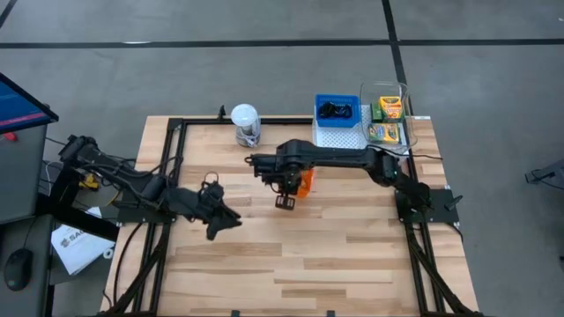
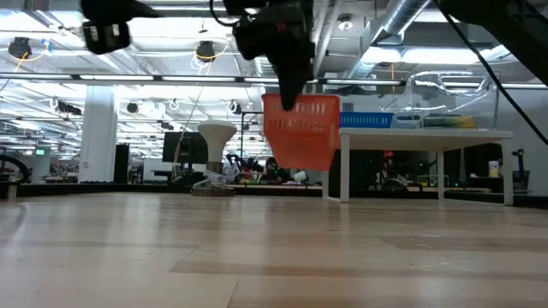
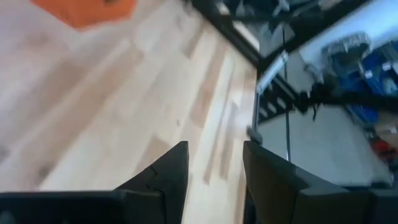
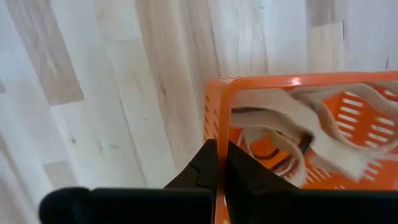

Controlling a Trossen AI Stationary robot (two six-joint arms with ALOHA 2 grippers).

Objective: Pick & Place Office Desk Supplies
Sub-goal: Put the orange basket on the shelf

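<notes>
Orange basket [image 4: 298, 118] holding tan rubber bands [image 4: 298, 124] hangs clenched in right gripper [image 4: 217, 155] jaws.

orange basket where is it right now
The orange basket is held above the middle of the table in the right claw, shut on its rim. In the high view it hangs just below and left of the blue bin.

A white-lidded jar [image 1: 246, 124] stands near the white shelf [image 1: 341, 135], which bears a blue bin [image 1: 338, 110].
</notes>
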